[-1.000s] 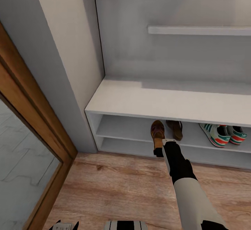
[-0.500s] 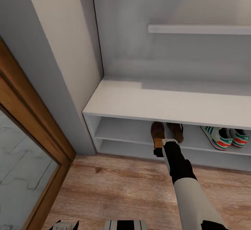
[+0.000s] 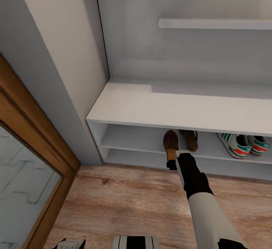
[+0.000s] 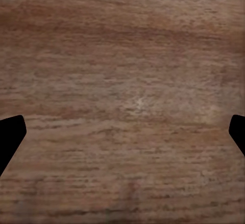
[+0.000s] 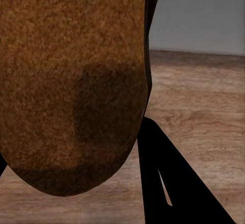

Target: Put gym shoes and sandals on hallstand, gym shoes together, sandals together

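A: Judging by the head view, the last placing step was in hand: the right hand (image 3: 172, 162) sat at the heel of the dark brown strappy leather sandal with the tan footbed (image 3: 170, 142), low in the middle of the frame, at the front edge of the upper open shelf of the pale grey-white hallstand with the wide bench top (image 3: 177, 109).

B: Was that hand gripping the sandal?

A: It looked so. In the right wrist view the sandal's tan sole (image 5: 71, 81) filled the space right against a dark finger (image 5: 163, 183), so I judged the hand closed on its heel. The toe lay inside the shelf, the heel at the lip.

B: And the rest?

A: The second brown sandal (image 3: 190, 139) lay just beside it on the same shelf, to its right. The two cream-white lace-up sneakers with green stripes and red-orange patches (image 3: 243, 145) sat side by side further right, at the frame's right edge. No shoe lay on the light brown wood-plank corridor floor (image 3: 132, 200).

B: The left hand?

A: Over bare planks in its wrist view, fingertips (image 4: 10, 134) spread wide apart, holding nothing.

B: What did the next move call for?

A: Probably pushing the sandal fully in, parallel to its mate, then letting go and drawing straight back without dragging it off the lip.
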{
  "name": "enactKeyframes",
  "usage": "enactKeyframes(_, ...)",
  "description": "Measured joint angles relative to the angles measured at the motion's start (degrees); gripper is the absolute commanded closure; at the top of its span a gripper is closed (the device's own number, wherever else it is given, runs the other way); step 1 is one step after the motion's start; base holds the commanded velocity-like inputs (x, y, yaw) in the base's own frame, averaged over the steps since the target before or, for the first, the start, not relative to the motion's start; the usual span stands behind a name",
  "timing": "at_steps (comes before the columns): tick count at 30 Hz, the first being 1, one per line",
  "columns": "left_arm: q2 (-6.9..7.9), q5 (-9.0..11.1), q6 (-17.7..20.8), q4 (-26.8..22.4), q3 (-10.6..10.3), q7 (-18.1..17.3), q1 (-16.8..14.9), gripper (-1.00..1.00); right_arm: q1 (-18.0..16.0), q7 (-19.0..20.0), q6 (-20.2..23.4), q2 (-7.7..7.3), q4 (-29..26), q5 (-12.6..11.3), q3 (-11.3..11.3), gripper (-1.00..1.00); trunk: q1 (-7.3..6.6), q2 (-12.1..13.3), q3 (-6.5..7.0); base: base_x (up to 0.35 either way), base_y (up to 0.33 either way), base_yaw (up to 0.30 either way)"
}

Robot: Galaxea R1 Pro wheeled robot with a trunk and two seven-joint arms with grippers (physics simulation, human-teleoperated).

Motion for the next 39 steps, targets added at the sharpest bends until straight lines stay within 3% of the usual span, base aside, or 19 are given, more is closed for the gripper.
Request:
enactKeyframes(8, 0.00, 0.1, 0.0, 0.0, 0.0, 0.0, 0.0, -1.00, 0.0, 0.0, 0.0, 0.00, 0.0, 0.0, 0.0, 1.00, 0.00, 0.0, -0.37, 0.017, 0.000, -0.131)
enactKeyframes(39, 0.00, 0.1, 0.0, 0.0, 0.0, 0.0, 0.0, -1.00, 0.0, -0.1, 0.0, 0.00, 0.0, -0.1, 0.0, 1.00, -0.01, 0.0, -0.39, 0.107, 0.002, -0.001)
